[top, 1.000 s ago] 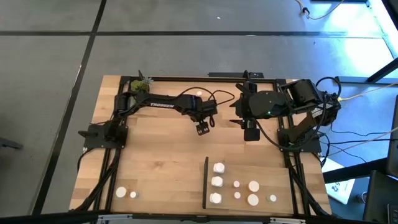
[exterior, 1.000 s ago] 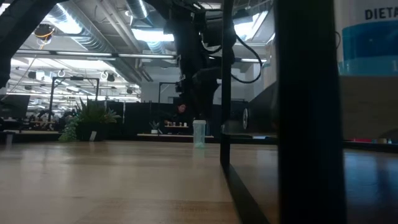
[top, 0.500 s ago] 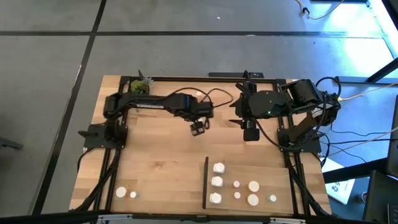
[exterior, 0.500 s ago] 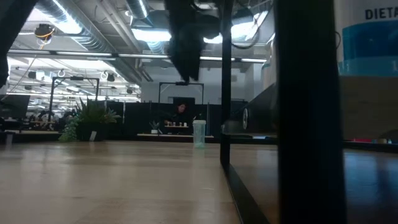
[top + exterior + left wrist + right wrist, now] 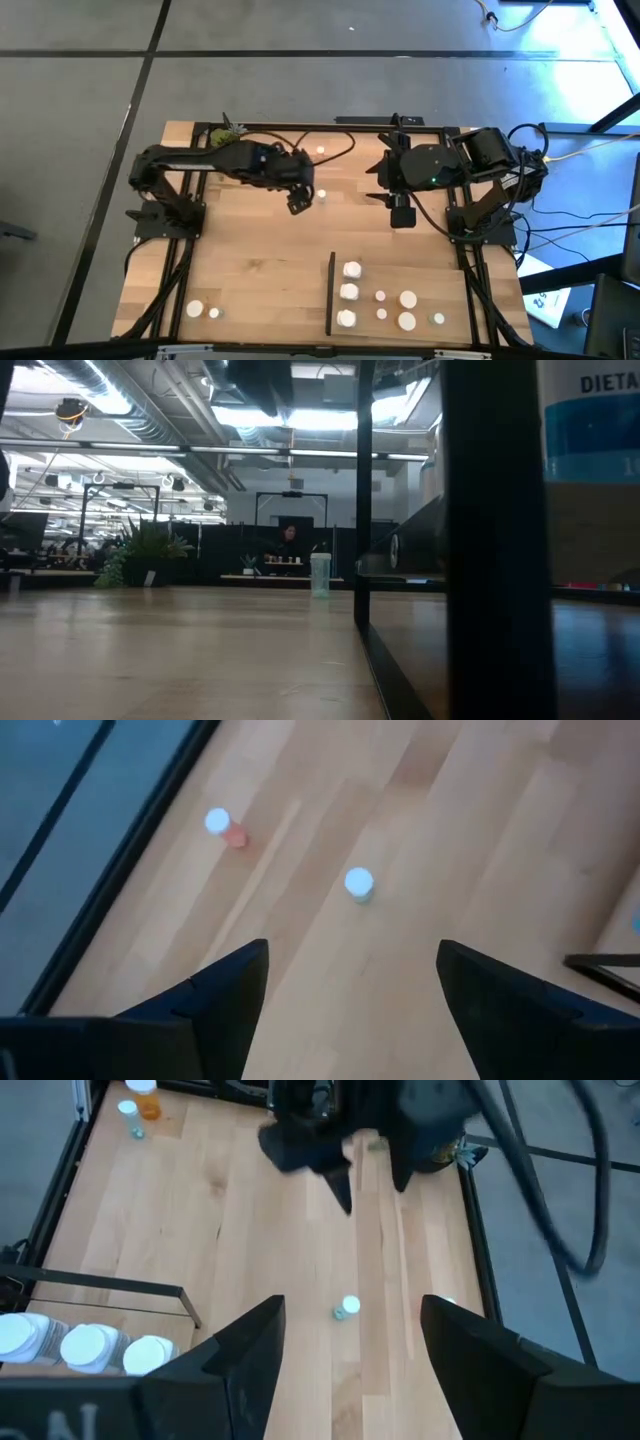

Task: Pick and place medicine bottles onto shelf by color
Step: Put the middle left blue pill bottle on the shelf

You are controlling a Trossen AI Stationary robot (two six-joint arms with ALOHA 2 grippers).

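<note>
A small pale green bottle with a white cap (image 5: 320, 195) stands alone on the tabletop, also seen in the left wrist view (image 5: 359, 883) and the low view (image 5: 320, 573). My left gripper (image 5: 298, 204) hangs open above and just left of it, touching nothing. A pinkish bottle (image 5: 218, 822) stands nearer the far edge. The shelf (image 5: 440, 290), with its black upright strip (image 5: 330, 293), lies at the near right and carries several white bottles (image 5: 349, 292). My right gripper (image 5: 402, 217) waits open, high over the table's right half.
An orange bottle and a small pale green one stand at the near left corner. A small potted plant (image 5: 225, 135) sits at the far left. Bare wood lies between the arms and the shelf.
My left gripper has risen well above the table and drawn back toward the table's left edge, staying open. The pale green bottle that stood under it stays upright where it was and now shows clear of the gripper.
</note>
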